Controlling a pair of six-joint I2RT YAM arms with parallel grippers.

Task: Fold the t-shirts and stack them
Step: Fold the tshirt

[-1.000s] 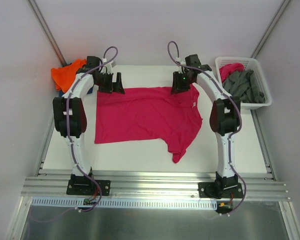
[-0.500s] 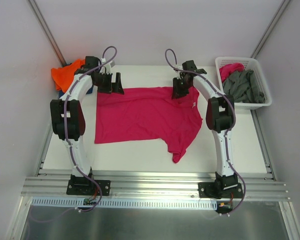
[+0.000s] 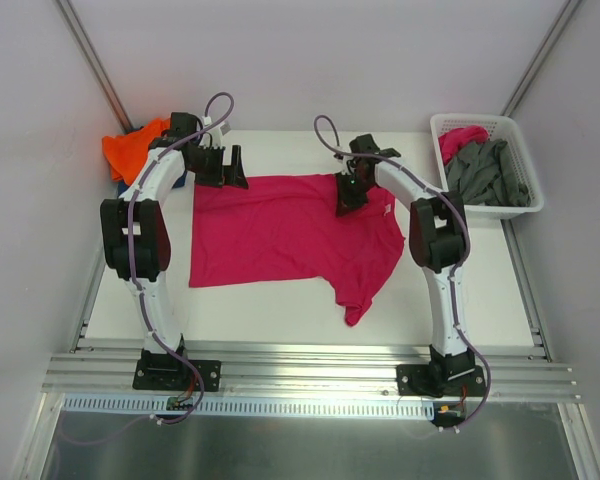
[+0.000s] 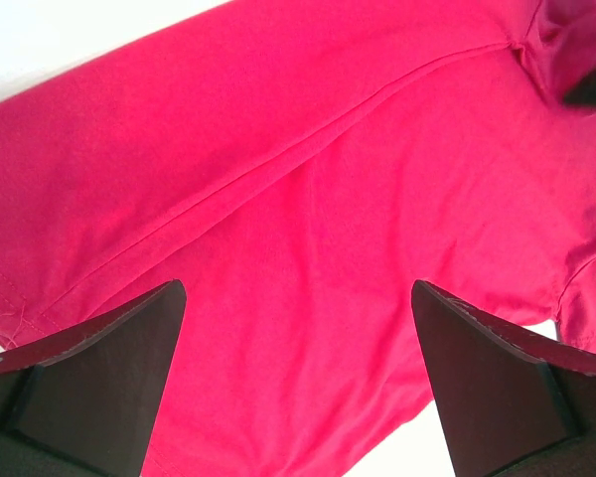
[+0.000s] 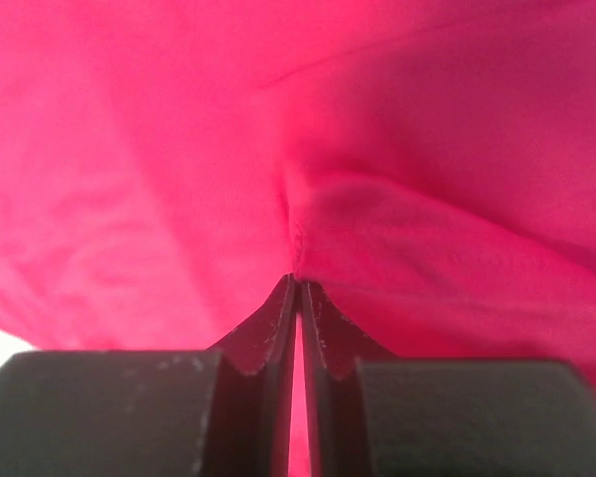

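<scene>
Presently the magenta t-shirt (image 3: 280, 235) lies spread flat on the table (image 3: 280, 312). At its far edge, the right gripper (image 5: 296, 283) is clenched on a fold of the cloth. Over the far left corner, the left gripper (image 4: 298, 298) stands released, jaws wide. An orange t-shirt (image 3: 130, 150) lies far left; grey t-shirts (image 3: 485, 170) sit in the basket (image 3: 525, 207) far right.

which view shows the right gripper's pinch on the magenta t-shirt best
Right wrist: the right gripper is shut on a raised fold of the large magenta cloth t-shirt. Top external shows only its spot at the far edge; left wrist shows mostly cloth.
</scene>
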